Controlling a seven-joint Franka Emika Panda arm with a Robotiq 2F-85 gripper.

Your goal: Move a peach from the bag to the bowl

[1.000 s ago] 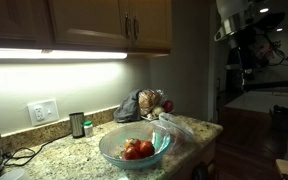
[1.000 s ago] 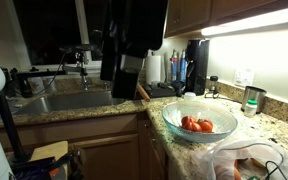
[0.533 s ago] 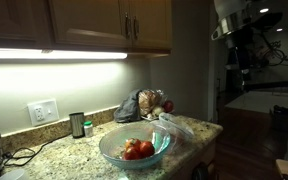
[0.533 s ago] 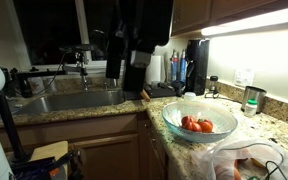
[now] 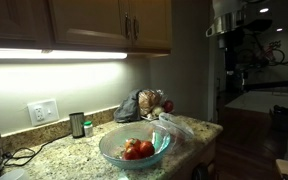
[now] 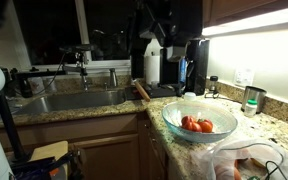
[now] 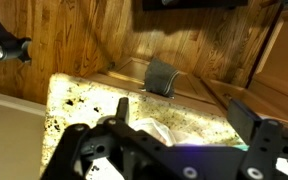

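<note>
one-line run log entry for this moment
stage: pre-grasp | gripper: open, empty, away from bag | bowl: red fruit inside | bag: beside bowl, not yet reached

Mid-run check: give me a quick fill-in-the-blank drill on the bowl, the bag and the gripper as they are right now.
1. The fruit already in the glass bowl is ____ in colour.
2. The clear plastic bag lies on the ____ next to the bowl.
3. In the wrist view, the gripper is ____, with nothing between its jaws.
Missing words: red; counter; open.
</note>
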